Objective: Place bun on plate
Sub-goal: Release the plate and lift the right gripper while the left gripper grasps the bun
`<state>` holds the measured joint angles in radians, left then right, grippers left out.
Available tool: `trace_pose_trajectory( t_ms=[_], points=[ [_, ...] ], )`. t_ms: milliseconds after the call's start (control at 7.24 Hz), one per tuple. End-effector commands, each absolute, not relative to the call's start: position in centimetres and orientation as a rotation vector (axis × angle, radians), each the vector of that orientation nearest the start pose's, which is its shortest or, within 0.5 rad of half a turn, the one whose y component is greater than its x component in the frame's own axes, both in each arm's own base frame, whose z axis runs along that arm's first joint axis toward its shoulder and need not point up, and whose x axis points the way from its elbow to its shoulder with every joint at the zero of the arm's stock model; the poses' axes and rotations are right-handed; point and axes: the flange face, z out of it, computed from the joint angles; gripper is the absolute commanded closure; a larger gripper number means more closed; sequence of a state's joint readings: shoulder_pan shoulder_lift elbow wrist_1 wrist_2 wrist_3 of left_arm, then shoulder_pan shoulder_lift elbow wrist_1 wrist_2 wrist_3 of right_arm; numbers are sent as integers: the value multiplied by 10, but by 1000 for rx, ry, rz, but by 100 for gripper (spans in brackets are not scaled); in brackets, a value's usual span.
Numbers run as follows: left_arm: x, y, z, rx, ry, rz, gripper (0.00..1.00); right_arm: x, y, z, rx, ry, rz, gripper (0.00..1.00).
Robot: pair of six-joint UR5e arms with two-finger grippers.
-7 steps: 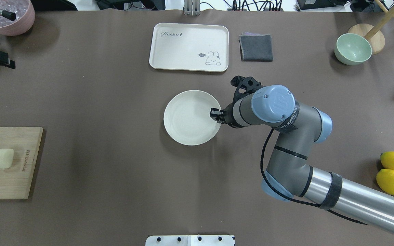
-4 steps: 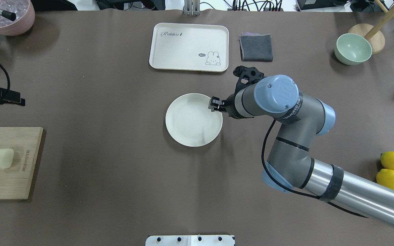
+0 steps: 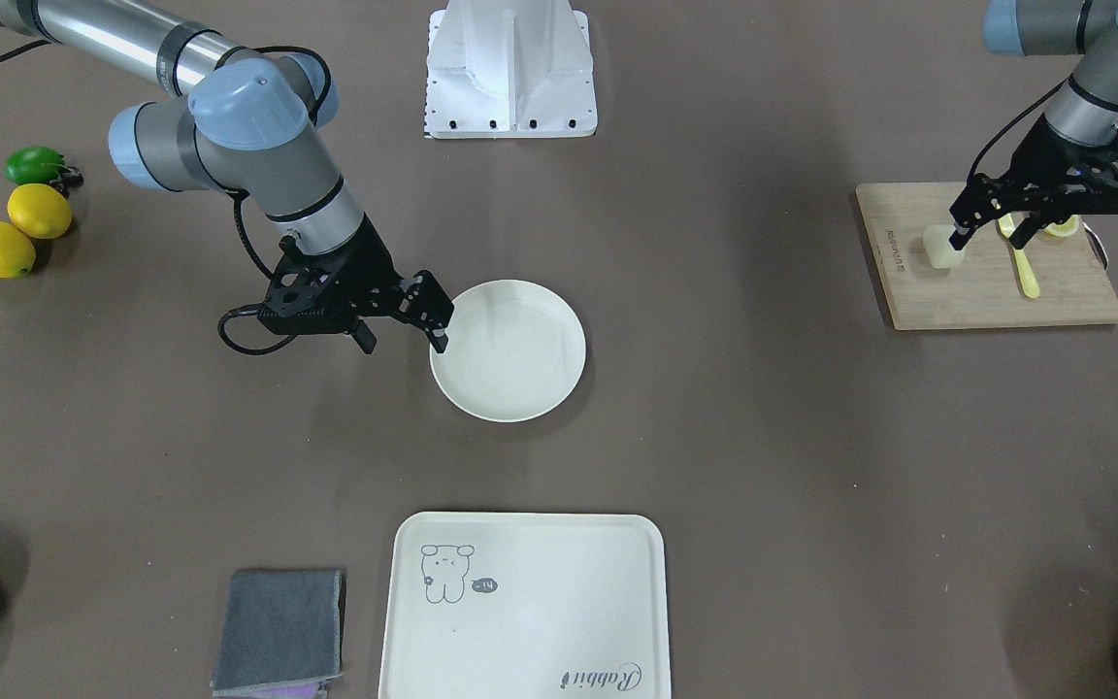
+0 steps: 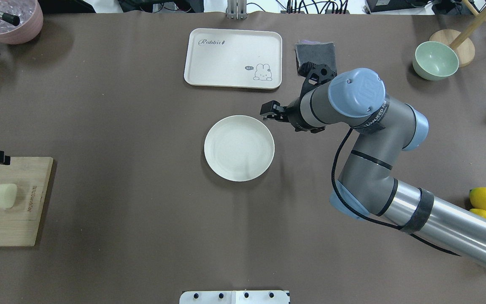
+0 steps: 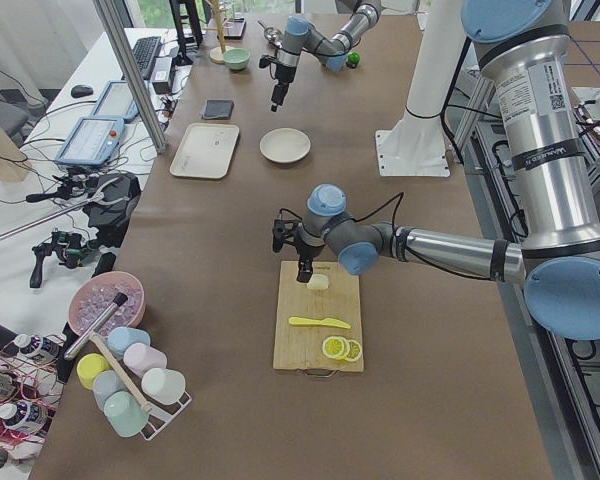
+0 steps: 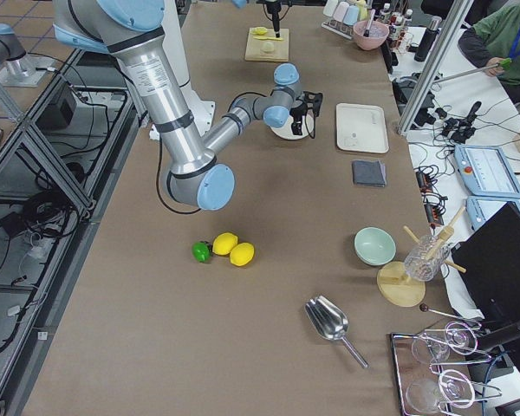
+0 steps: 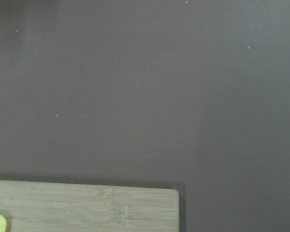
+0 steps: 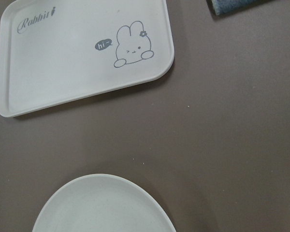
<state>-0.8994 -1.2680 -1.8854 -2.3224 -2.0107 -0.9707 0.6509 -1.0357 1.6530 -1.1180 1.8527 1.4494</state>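
The brown table runs past every frame edge of the overhead view but the top. The right arm crosses it from the overhead view's lower right. Its wrist covers the near edge of a folded grey cloth, and the printing on its band is too small to read.

The cream rectangular tray carries the word "Rabbit" in script and a drawn rabbit beside a "hi~" bubble. The bamboo cutting board is cut off at the overhead view's left edge, and the engraved line along its side cannot be read. The round plate sits mid-table, well apart from the board.

The right gripper has its fingers spread wide and grips nothing, with one fingertip just beside the plate's rim. The left gripper hangs over the board with its fingers parted and nothing between them. The overhead view shows only a black sliver of it.

The bun lies on the board, at the outer side of one left finger in the front view. Whether they touch I cannot tell. A yellow knife lies on the board too, its handle end partly behind the gripper.
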Motion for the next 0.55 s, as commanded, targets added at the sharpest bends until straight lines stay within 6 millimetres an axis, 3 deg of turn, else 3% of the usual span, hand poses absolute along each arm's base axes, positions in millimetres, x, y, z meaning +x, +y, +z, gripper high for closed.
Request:
trace_pose_trajectory(
  t_ms=[0,415],
  points=[
    [197,-359,588,210,793,-82,17,-467,-492,263,166,-1079,328,0],
    [214,-349,587,207,809,-37,15,-466,-492,264,164,-1078,329,0]
  ],
)
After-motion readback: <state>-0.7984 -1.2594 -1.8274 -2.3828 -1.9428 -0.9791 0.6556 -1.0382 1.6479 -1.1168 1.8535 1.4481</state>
